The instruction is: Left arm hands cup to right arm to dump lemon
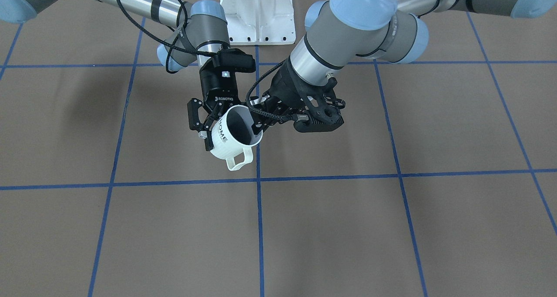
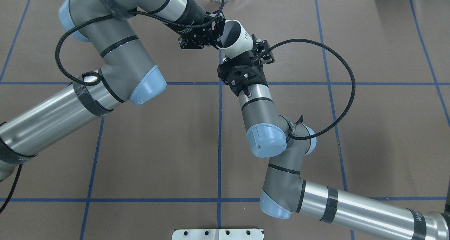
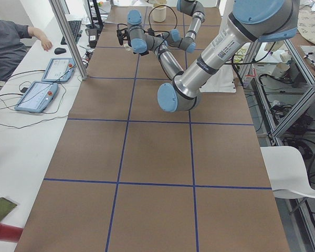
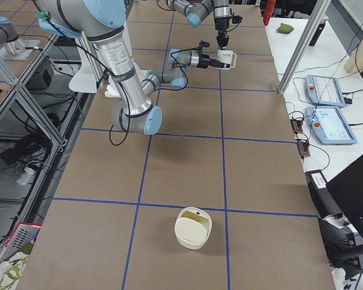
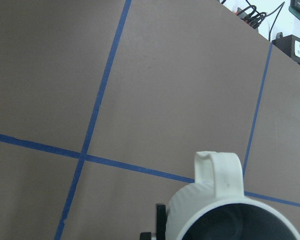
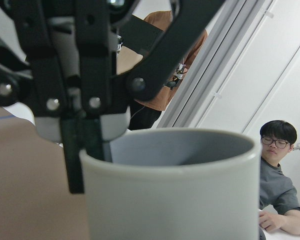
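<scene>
Mid-air handover above the brown desk [image 2: 379, 152]: the cup [image 2: 239, 42] hangs tilted between the two claws. In the overhead view its mouth is turned toward 10 o'clock and its base toward 5. The left claw [image 2: 218, 39], at the cup's 9 o'clock, is pinched tight on the rim with one finger inside the mouth. The right claw [image 2: 244, 56], at its 6 o'clock, stands spread around the lower body; whether its fingers press the wall cannot be told. No lemon shows in the dark interior. Any release by the left claw likely hinges on that lower grip.
</scene>
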Robot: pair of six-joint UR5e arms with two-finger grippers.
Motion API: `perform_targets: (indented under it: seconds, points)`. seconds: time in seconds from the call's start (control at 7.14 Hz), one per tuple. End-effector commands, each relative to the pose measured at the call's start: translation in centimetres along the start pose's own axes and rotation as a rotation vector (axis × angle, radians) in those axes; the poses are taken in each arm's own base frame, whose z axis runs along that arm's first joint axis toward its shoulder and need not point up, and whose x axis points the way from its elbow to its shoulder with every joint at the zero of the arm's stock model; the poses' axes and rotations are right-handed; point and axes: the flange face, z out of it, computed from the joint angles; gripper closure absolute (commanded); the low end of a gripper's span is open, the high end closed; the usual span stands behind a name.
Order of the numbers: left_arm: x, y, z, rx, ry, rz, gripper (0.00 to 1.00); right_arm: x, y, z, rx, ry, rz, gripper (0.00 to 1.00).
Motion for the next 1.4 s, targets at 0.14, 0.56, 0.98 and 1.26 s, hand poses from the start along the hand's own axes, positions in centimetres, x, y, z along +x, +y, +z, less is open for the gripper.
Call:
perform_targets:
  seconds: [0.14,0.56,0.98,1.26]
  points:
    - [0.0,-0.1,-0.1,0.001,-0.001,-0.002,1.0,0.1,0.5,-0.1,-0.005,-0.001,-0.004,0.01]
    - [0.0,-0.1,-0.1,0.001,-0.001,-0.004,1.0,-0.9,0.4,-2.8,0.004,-0.04,0.013,0.01]
    - [0.1,-0.1,-0.1,0.003,0.001,-0.003,1.0,-0.4,-0.4,-9.8,0.038,-0.093,0.068,0.01]
    - [-0.1,-0.3,-0.1,0.006,-0.002,-0.005,1.0,0.6,-0.9,-11.8,0.044,-0.118,0.107,0.0]
